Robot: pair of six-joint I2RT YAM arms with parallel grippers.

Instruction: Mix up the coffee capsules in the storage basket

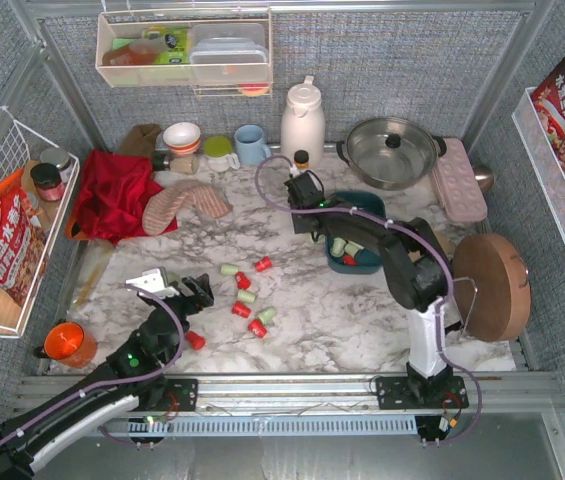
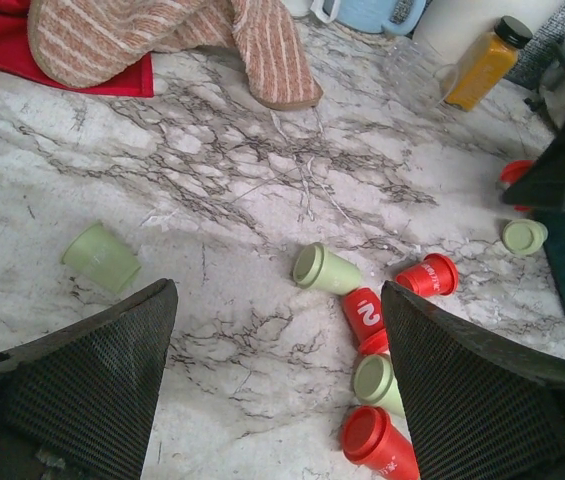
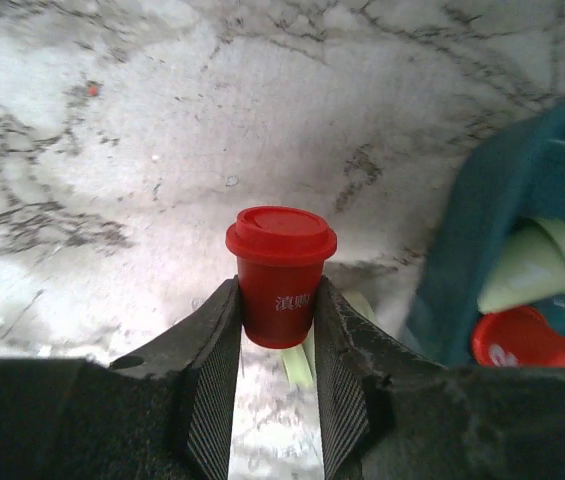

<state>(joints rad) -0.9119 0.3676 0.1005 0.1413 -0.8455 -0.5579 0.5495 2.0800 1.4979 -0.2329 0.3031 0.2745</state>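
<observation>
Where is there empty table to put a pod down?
Bare marble lies between the loose coffee capsules and the round wooden lid, in front of the storage basket. Another free strip runs between the striped cloth and the capsules. The back row by the kettle and pot is crowded.

The top camera is looking down from above and behind the arms (image 1: pixel 417 275) at the whole desk (image 1: pixel 342 320). The left wrist camera is looking low across loose coffee capsules (image 2: pixel 327 270). The right wrist camera is hanging close beside the storage basket (image 3: pixel 477 230), which all views are sharing.
</observation>
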